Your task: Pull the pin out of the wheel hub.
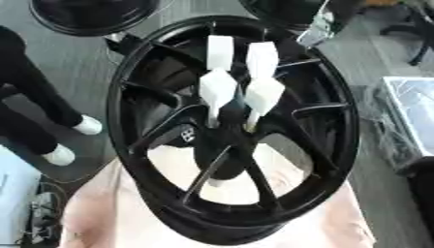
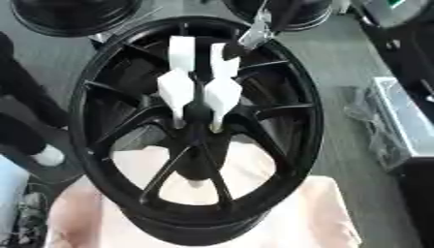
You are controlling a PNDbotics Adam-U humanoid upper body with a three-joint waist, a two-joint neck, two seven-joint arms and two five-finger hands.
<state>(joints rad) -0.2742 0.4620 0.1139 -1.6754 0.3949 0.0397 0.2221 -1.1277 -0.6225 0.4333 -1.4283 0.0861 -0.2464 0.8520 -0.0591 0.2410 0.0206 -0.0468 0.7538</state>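
Pins [image 1: 218, 89], white, cluster at the centre of the black wheel hub [image 1: 118, 131], which stands tilted on the near pink-covered surface [image 1: 101, 218]. Their long axes run toward the far rim. One hand shows at the top right, reaching in over the wheel rim; the other is out of view.

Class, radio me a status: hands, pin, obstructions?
Left robot hand out of view. Wheel hub upright on pink cloth. White pieces at hub centre; pin not told apart.
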